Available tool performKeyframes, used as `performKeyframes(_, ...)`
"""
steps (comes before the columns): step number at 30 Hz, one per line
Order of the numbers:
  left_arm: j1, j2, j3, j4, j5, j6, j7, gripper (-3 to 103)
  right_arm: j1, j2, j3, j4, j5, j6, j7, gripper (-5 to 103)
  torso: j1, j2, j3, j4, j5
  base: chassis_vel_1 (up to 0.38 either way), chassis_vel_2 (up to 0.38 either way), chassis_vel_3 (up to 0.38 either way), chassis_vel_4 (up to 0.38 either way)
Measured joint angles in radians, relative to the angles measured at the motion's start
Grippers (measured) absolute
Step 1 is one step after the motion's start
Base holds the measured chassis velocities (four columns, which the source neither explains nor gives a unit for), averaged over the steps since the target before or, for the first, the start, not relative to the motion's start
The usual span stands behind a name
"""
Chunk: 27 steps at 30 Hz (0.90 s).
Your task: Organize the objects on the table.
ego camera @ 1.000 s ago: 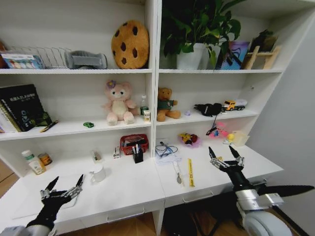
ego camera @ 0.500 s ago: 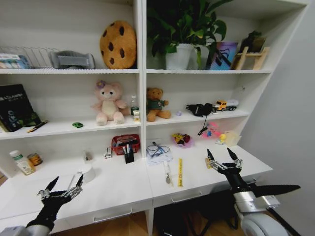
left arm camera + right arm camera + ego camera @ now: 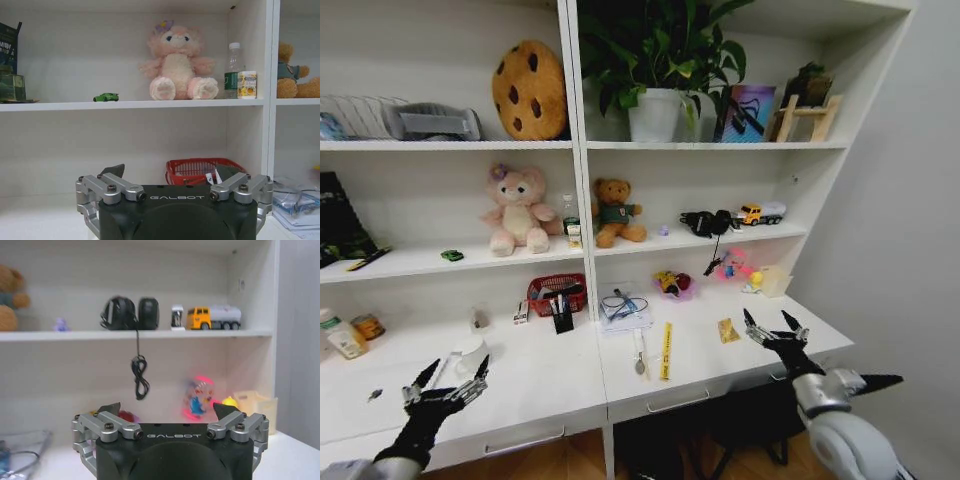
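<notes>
The job looks like it has hardly begun, because the long white tabletop [image 3: 560, 385] has lots of little things lying on it and neither arm holds anything. At the far left of the tabletop stand a small white bottle with a green cap [image 3: 338, 333] and a short orange jar [image 3: 366, 326]. Close by, high over the front edge, hangs the left end effector [image 3: 451, 378] with its two black fingers spread wide and nothing between them. Up on the shelf above sits a tiny green toy car [image 3: 452, 255], also seen from the left wrist [image 3: 106, 97], near a fluffy pink plush bunny [image 3: 516, 210] that is not part of the tidying. In the middle of the tabletop are a red mesh basket [image 3: 557, 294] with bits inside, a black pen cup [image 3: 563, 320], a flat clear packet with blue cords [image 3: 623, 307], a silver spoon [image 3: 639, 356] and a long yellow ruler [image 3: 666, 350], all loose and apart from each other. Further right lie a small tan packet [image 3: 727, 329] and a pink round toy [image 3: 734, 266]. The right end effector [image 3: 776, 325] hovers over the right end of the tabletop, fingers spread apart and empty. So I think almost all the sorting is left to do.
</notes>
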Motion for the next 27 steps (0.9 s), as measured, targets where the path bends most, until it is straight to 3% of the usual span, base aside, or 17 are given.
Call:
performKeyframes(6,0.000,0.000,0.000,0.000,0.000,0.000,0.000,100,0.121,-0.062,-0.057,-0.129,0.107,-0.099,0.022,100,0.000,0.000,0.000,-0.0003,0.0000,0.000,0.000,0.000,0.000)
performKeyframes(8,0.000,0.000,0.000,0.000,0.000,0.000,0.000,100,0.162,-0.097,-0.082,-0.212,0.132,-0.135,-0.026,100,0.000,0.000,0.000,-0.0005,0.0002,0.000,0.000,0.000,0.000)
performKeyframes(14,0.000,0.000,0.000,0.000,0.000,0.000,0.000,100,0.230,-0.131,-0.137,-0.321,0.151,-0.158,-0.115,100,0.000,0.000,0.000,-0.0008,-0.0003,0.000,0.000,0.000,0.000)
performKeyframes(20,0.000,0.000,0.000,0.000,0.000,0.000,0.000,100,0.306,-0.135,-0.198,-0.381,0.152,-0.164,-0.138,100,0.000,0.000,0.000,-0.0002,-0.0002,0.000,0.000,0.000,0.000)
performKeyframes(23,0.000,0.000,0.000,0.000,0.000,0.000,0.000,100,0.441,-0.122,-0.314,-0.487,0.146,-0.184,-0.166,100,0.000,0.000,0.000,0.0001,-0.0003,0.000,0.000,0.000,0.000)
performKeyframes(27,0.000,0.000,0.000,0.000,0.000,0.000,0.000,100,0.492,-0.103,-0.384,-0.548,0.134,-0.190,-0.171,100,0.000,0.000,0.000,-0.0003,-0.0002,0.000,0.000,0.000,0.000)
